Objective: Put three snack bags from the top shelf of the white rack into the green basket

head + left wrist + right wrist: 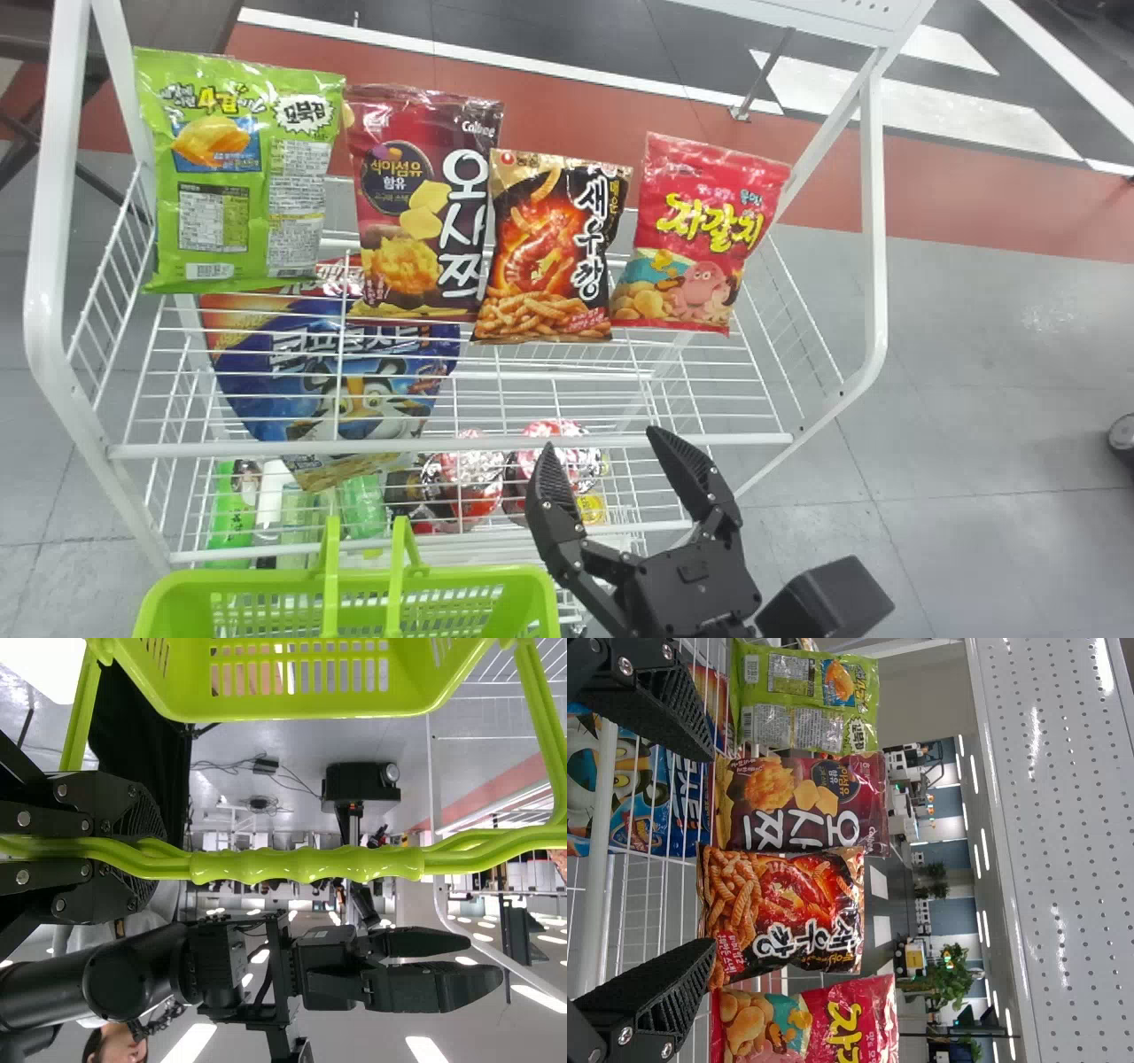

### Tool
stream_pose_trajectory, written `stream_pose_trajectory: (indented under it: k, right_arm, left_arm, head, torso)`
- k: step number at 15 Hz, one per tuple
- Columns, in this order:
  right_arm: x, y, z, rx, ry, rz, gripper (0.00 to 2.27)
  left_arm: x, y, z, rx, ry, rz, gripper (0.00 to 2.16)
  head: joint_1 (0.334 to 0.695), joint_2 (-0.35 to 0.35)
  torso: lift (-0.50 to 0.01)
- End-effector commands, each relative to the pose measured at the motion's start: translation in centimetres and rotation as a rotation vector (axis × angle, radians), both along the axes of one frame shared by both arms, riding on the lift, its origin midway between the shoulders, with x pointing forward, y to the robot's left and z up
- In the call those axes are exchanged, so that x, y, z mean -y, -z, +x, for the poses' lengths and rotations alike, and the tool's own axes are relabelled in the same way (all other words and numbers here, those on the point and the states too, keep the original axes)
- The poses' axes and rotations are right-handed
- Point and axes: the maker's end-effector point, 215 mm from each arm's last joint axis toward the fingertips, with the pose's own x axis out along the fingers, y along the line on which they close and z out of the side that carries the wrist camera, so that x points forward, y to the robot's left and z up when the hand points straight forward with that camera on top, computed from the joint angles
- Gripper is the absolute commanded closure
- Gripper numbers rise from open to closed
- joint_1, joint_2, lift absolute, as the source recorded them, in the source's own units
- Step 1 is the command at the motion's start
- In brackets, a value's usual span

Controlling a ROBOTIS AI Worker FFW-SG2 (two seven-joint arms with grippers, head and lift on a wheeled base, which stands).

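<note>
In the head view my right gripper (602, 443) stands open in front of the rack, short of the top shelf (452, 443). Four bags stand in a row there: a green bag (239, 177), a dark red bag (421, 204), a black-and-orange bag (554, 248) and a pink-red bag (700, 235). The right wrist view has the right gripper (713, 850) with the black-and-orange bag (784, 912) beyond its parted fingers, which hold nothing. My left gripper (146, 850) is shut on the handle (306, 865) of the green basket (301, 704). That basket (345, 576) sits at the bottom of the head view.
A blue cereal bag (337, 372), round red-lidded cups (465, 487) and bottles (232, 514) occupy the lower shelves. White side frames (873, 221) flank the top shelf, and a perforated white panel (1063, 815) belongs to the rack's top.
</note>
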Motion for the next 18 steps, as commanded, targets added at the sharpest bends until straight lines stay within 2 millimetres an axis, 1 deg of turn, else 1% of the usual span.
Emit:
stream_pose_trajectory:
  k: [1, 10, 11, 12, 13, 16, 17, 18]
  right_arm:
    - [0.0, 0.0, 0.0, -0.001, -0.001, 0.001, 0.07]
    - [-0.2, -0.1, 0.2, 0.005, -0.005, 0.003, 0.07]
    - [-0.7, -0.6, 1.0, 0.024, -0.012, 0.007, 0.07]
    - [-1.4, -0.9, 2.4, 0.033, -0.027, -0.001, 0.07]
    - [-2.5, -0.8, 4.0, 0.021, -0.047, -0.006, 0.07]
    - [-7.4, -1.4, 9.8, -0.023, -0.13, -0.008, 0.07]
    - [-9.6, -1.2, 12.0, -0.049, -0.167, -0.012, 0.07]
    - [-11.4, -1.6, 13.7, -0.05, -0.194, -0.016, 0.07]
  left_arm:
    - [0.0, 0.0, 0.0, 0.001, 0.0, 0.0, 2.15]
    - [0.1, -0.1, 0.1, 0.009, -0.002, -0.001, 2.15]
    - [0.2, -0.1, 0.2, 0.013, -0.002, -0.003, 2.15]
    - [0.4, -0.1, 0.2, 0.019, -0.001, -0.007, 2.15]
    - [0.5, -0.1, 0.2, 0.023, 0.001, -0.009, 2.15]
    - [0.7, 0.1, 0.1, 0.029, 0.012, -0.005, 2.15]
    - [0.7, 0.1, 0.1, 0.028, 0.012, -0.004, 2.15]
    - [0.7, 0.2, 0.1, 0.026, 0.013, -0.006, 2.15]
  head:
    - [0.695, -0.35]
    - [0.695, -0.35]
    - [0.695, -0.35]
    - [0.695, -0.35]
    - [0.695, -0.35]
    - [0.695, -0.35]
    - [0.695, -0.346]
    - [0.695, -0.309]
  torso:
    - [0.0]
    - [0.0]
    - [0.0]
    - [0.0]
    - [0.0]
    - [0.0]
    - [0.0]
    - [0.0]
